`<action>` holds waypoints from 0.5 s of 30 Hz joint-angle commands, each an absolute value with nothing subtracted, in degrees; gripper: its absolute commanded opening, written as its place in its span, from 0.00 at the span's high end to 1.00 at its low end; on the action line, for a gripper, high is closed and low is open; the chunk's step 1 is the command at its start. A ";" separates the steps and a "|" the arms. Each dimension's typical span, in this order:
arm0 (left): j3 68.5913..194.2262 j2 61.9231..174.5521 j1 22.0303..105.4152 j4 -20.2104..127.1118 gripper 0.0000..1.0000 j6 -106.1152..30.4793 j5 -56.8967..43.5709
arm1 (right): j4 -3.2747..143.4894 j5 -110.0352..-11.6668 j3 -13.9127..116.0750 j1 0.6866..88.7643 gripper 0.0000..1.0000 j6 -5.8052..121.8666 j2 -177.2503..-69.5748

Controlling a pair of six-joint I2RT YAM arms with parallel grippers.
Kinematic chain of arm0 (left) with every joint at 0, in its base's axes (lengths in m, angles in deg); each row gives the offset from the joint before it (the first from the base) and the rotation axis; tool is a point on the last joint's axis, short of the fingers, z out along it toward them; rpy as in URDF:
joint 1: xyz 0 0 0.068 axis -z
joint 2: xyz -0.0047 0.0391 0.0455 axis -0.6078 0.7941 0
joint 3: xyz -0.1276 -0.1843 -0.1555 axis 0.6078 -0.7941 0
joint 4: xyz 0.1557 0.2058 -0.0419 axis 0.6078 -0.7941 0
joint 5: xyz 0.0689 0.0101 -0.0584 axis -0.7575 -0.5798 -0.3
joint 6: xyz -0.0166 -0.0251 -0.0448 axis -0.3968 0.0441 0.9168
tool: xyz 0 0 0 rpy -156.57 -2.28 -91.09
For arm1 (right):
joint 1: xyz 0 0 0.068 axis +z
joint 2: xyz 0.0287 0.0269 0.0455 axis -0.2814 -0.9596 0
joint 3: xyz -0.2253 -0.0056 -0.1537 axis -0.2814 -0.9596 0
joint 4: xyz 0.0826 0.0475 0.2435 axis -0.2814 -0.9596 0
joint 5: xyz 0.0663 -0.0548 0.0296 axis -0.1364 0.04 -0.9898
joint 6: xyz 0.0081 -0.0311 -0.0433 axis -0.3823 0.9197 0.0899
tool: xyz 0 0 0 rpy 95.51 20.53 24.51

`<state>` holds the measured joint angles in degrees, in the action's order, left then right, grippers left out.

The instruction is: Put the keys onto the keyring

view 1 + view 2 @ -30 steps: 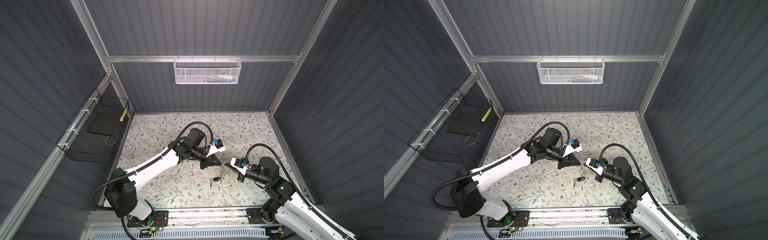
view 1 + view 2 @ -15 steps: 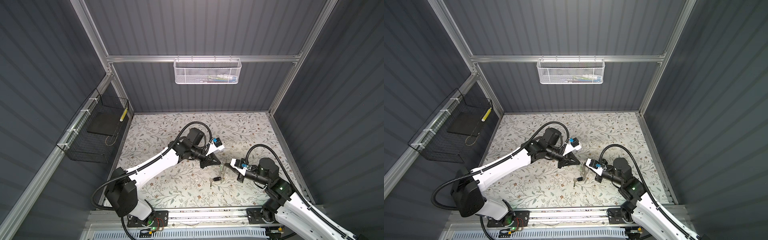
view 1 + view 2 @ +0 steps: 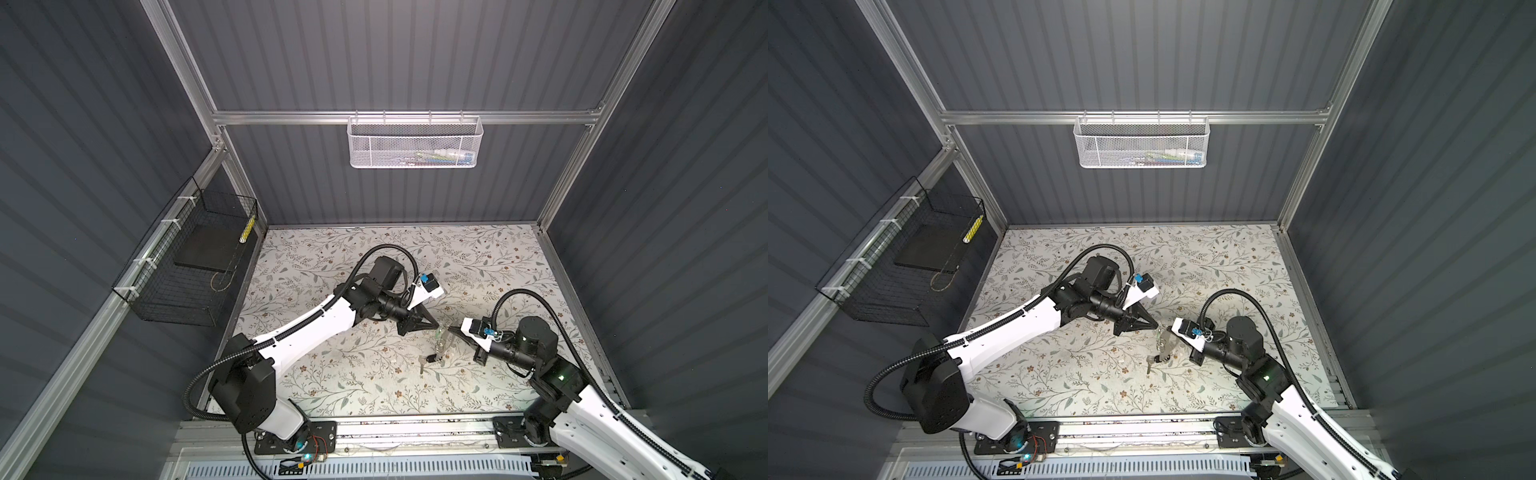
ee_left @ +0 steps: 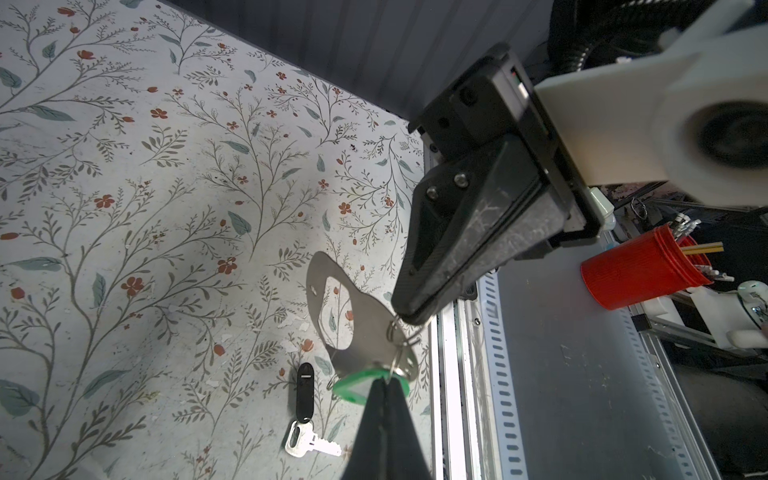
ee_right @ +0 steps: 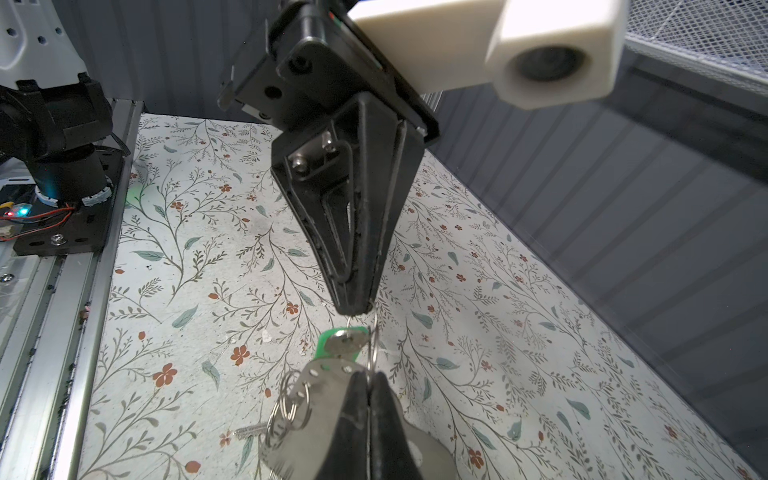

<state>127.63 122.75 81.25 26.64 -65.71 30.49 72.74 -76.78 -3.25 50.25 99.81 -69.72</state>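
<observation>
- Left wrist view: left gripper (image 4: pixel 386 380) is clenched on the split ring of the green-tagged key (image 4: pixel 357 388). The green tag sits right at the fingertips.
- Same view: right gripper (image 4: pixel 409 318) is pinched tight on the ring edge of the keyring (image 4: pixel 361 328). Can't tell if it bites the plate itself or one of the small rings (image 4: pixel 398 334).
- Keyring is held up off the floral mat (image 4: pixel 166 208). The mat pattern shows through its slot cutout.
- Right wrist view: right gripper (image 5: pixel 369 376) is closed flat over the keyring plate (image 5: pixel 320 386), with a bunch of loose rings hanging just beside the fingers.
- Same view: left gripper (image 5: pixel 353 308) tip sits on a thin wire loop right above the green tag (image 5: pixel 328 345), nearly tip to tip with the right one.
- Black-tagged key (image 4: pixel 305 399) lies flat on the mat. Neither gripper touches it.
- Both top views: the grippers meet nose to nose, lower right of centre, left (image 3: pixel 434 325) and right (image 3: pixel 451 328), with the keyring (image 3: pixel 1165 340) between and just below them.
- Black-tagged key (image 3: pixel 432 358) sits on the mat just below the keyring in frame.
- White mesh basket (image 3: pixel 415 143) hangs on the rear rail, upper centre. Black wire basket (image 3: pixel 187 266) is on the wall at the left edge.
</observation>
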 commanded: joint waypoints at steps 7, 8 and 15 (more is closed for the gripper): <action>127.58 124.07 80.69 25.55 1.00 -65.83 33.89 | 81.30 -79.75 -4.30 50.53 1.00 96.95 -70.14; 127.83 124.34 80.75 24.97 0.99 -65.94 33.97 | 81.45 -79.82 -4.20 50.49 1.00 96.86 -70.43; 127.38 121.59 80.74 23.29 0.70 -67.96 31.20 | 83.40 -79.98 -4.21 50.48 1.00 95.70 -71.21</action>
